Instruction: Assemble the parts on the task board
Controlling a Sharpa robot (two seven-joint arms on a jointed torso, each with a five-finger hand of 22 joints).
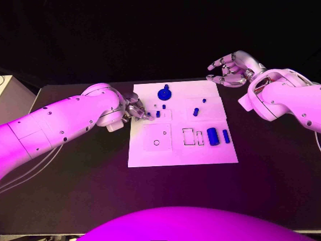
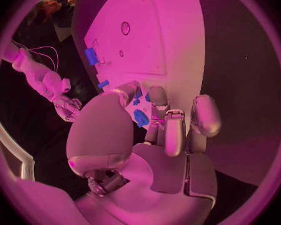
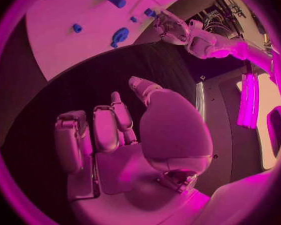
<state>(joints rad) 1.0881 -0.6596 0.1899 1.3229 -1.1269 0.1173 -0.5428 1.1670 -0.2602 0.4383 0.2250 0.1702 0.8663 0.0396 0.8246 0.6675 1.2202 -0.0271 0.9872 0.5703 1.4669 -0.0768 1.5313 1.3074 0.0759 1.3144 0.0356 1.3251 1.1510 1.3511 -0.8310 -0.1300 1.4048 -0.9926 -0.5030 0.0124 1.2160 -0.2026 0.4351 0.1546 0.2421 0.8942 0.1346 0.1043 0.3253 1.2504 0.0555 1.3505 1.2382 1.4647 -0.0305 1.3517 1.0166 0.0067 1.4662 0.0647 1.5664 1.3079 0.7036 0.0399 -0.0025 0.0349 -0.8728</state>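
The board (image 1: 182, 150) is laid flat in the middle of the black bench (image 1: 276, 175), with the blue parts scattered over its far and right areas.

A round part with a stem (image 1: 164, 93) is parked near the far edge. Two small pegs (image 1: 196, 111) are seen a bit right of the middle, one just behind the other. Toward the right edge, a thick cylinder (image 1: 212, 136) is laid on its side, and a thinner bar (image 1: 225, 135) is set just beside it. Some outlined slots are drawn on the board left of the cylinder, plus a small ring mark nearer the left side.

The left hand (image 1: 135, 111) is brought in over the board's left edge. In the left wrist view, a small blue piece (image 2: 141, 118) is seen right at its fingertips (image 2: 173, 130), though whether it's held there, and how firmly, can't really be told. Another small peg (image 1: 157, 114) is found just beside that hand on the board.

The right hand (image 1: 232, 69) is kept off the board, past its far right corner, above the bench. Its fingers are loosely curled and apart, and nothing is held in it, as confirmed from the right wrist view (image 3: 125, 135).
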